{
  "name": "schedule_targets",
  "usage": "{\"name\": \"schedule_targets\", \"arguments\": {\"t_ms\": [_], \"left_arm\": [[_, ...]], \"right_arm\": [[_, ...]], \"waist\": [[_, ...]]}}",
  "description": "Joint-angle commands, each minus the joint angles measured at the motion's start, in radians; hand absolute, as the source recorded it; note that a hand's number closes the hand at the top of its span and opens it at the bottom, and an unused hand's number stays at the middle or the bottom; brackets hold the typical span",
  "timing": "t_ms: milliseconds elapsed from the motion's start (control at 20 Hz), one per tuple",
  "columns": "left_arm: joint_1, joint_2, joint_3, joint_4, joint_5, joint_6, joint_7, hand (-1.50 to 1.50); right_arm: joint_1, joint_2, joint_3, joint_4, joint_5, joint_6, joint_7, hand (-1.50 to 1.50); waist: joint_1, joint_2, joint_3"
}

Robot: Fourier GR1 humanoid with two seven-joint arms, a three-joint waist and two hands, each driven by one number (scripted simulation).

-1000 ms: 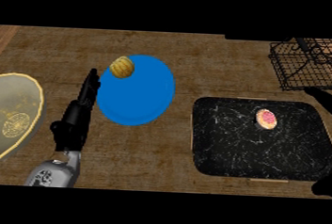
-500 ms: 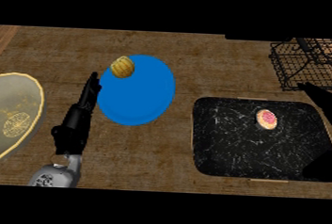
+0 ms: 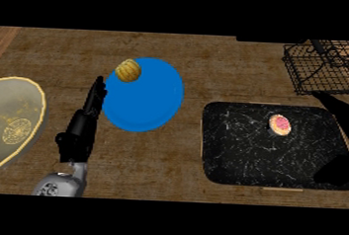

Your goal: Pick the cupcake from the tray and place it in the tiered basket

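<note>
The right robot hand (image 3: 337, 109), fingers straight and holding nothing, should descend over the cupcake (image 3: 280, 124) on the black tray (image 3: 234, 156) and curl around it squarely.

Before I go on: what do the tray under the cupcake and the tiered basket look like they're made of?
The tray looks like polished black stone, perhaps marble: dark surface with thin white veins, though it could be a printed finish. The tiered basket looks like thin black metal wire: an open grid with the counter showing through.
</note>
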Motion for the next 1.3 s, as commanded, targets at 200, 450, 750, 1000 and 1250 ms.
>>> {"name": "schedule_targets", "arguments": {"t_ms": [200, 450, 750, 1000, 1250], "left_arm": [[0.034, -0.033, -0.02, -0.067, -0.046, 0.008, 0.05, 0.0], [-0.033, -0.032, 0.017, -0.05, -0.054, -0.012, 0.091, 0.0], [-0.081, 0.004, 0.116, 0.048, -0.007, -0.084, 0.011, 0.0], [-0.02, -0.05, 0.072, -0.003, -0.043, -0.054, 0.021, 0.0], [-0.036, -0.086, 0.03, 0.02, -0.101, -0.02, 0.019, 0.0]], "right_arm": [[0.081, 0.086, -0.005, 0.02, 0.117, -0.028, -0.143, -1.5], [0.092, 0.12, -0.048, 0.081, 0.157, -0.019, -0.235, -1.5], [0.006, 0.167, -0.102, 0.086, 0.138, 0.091, -0.177, -1.5], [-0.033, 0.222, -0.092, 0.138, 0.199, 0.099, -0.175, -1.5], [-0.032, 0.256, -0.043, 0.31, 0.31, -0.032, -0.293, -1.5]], "waist": [[0.0, -0.001, 0.0], [-0.001, 0.0, 0.0], [-0.003, 0.0, 0.0], [-0.001, 0.0, 0.0], [0.002, 0.001, 0.0]]}}
